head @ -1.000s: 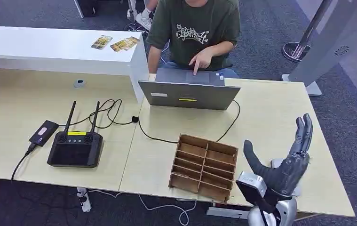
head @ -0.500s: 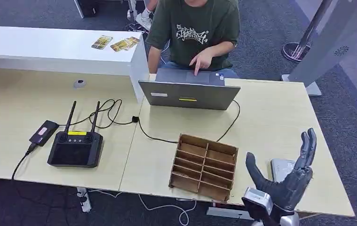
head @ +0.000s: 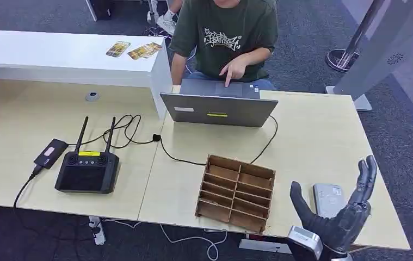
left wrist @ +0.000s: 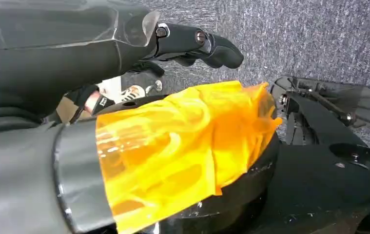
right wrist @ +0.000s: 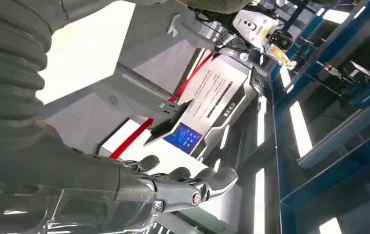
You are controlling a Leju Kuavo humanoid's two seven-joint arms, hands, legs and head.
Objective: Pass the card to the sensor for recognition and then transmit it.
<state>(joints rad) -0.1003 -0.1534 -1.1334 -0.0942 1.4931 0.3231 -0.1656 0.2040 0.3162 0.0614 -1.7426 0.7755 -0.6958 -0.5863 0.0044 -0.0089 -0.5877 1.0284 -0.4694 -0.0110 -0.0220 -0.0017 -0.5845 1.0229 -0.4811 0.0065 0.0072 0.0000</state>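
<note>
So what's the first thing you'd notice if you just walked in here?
The robot's big grey right hand, open with fingers spread, held up at the table's near right corner beside a small grey sensor. Next, the wooden divided box in the middle, and a person typing on a laptop at the far side.

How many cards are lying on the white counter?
3, as far as I can tell: one card lies apart to the left, and two overlapping cards lie beside it near the white counter's right end; more could be hidden underneath.
</note>
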